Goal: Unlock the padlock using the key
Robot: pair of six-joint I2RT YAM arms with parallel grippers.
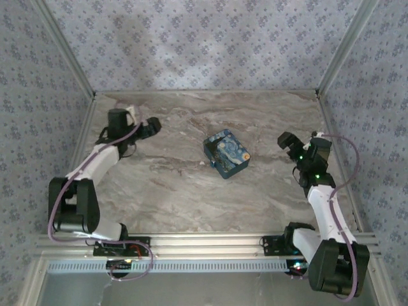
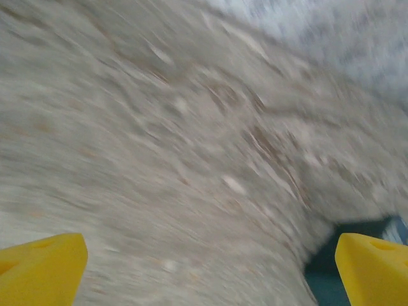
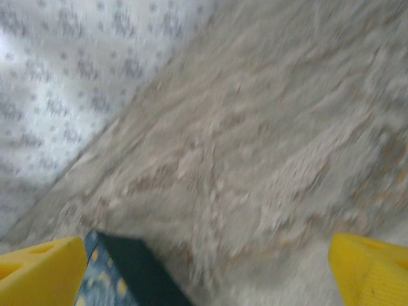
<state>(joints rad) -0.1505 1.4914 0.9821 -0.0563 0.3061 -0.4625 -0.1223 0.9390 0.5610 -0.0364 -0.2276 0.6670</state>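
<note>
The left gripper (image 1: 153, 126) at upper left and right gripper (image 1: 286, 143) at right are held open, empty. No padlock or key can be made out; the box (image 1: 225, 153) at centre may hide them and could be shoved aside by a hasty approach

Left end effector (image 1: 153, 126) and right end effector (image 1: 285, 141) both gape wide, raised and angled inward.

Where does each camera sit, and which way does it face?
Top: above, behind the arms, looking down on table, box; both arms, left pincer and right pincer show.
Left wrist: on the left arm, facing the blurred table; its yellow fingers show, spread.
Right wrist: on the right arm, facing table and wall; yellow fingers likewise.
Shared: both wrist views catch the box.
</note>
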